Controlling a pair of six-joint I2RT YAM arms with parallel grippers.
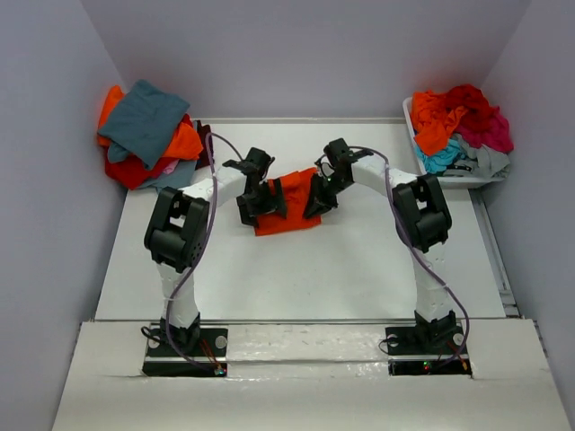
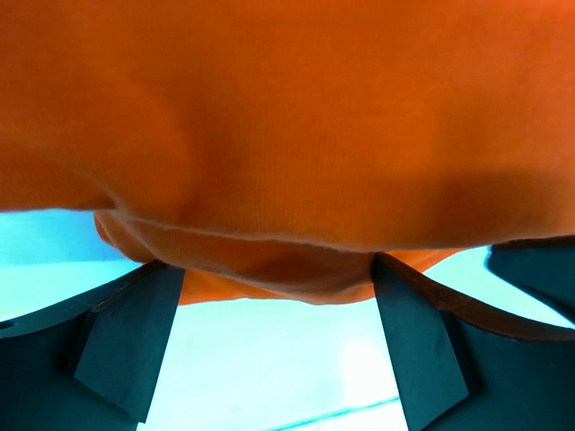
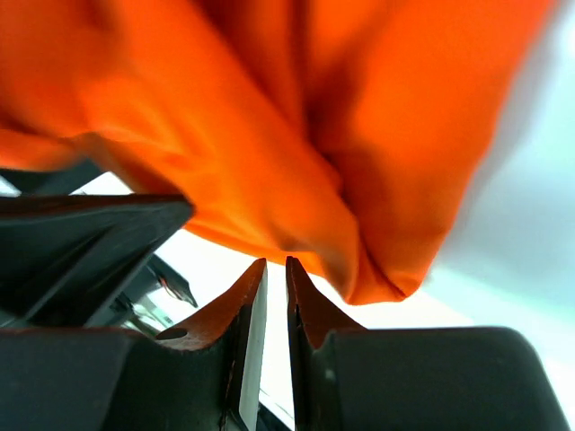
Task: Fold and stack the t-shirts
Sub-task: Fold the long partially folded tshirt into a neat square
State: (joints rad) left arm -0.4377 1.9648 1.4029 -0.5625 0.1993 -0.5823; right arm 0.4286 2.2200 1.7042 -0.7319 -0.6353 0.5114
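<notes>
At ten o'clock, by the far corner of the desk (image 1: 296,278), sits the stack of folded t-shirts (image 1: 148,130), with teal-grey on top of orange and red. Nearer the middle, the left arm (image 1: 180,224) bends inward. The left jaws stand wide apart at the nine o'clock edge of the bright orange t-shirt (image 1: 292,211). In the left wrist view a hem runs across the gap and is not pinched. This shirt lies bunched on the desk between the arms, just to the twelve o'clock side of centre. At its three o'clock edge the right arm (image 1: 418,215) brings the right jaws nearly together, leaving only a thin slit. Cloth hangs just past their tips, and I cannot tell whether a fold is caught there. At two o'clock the white bin (image 1: 410,121) holds the unfolded shirts (image 1: 463,121).

The step in hand looks like folding the orange shirt, which is not yet a flat rectangle. The next move likely calls for a firm pinch on each side edge and a spread outward. Collar and sleeves are hidden under the jaws, and the right wrist view is blurred.
</notes>
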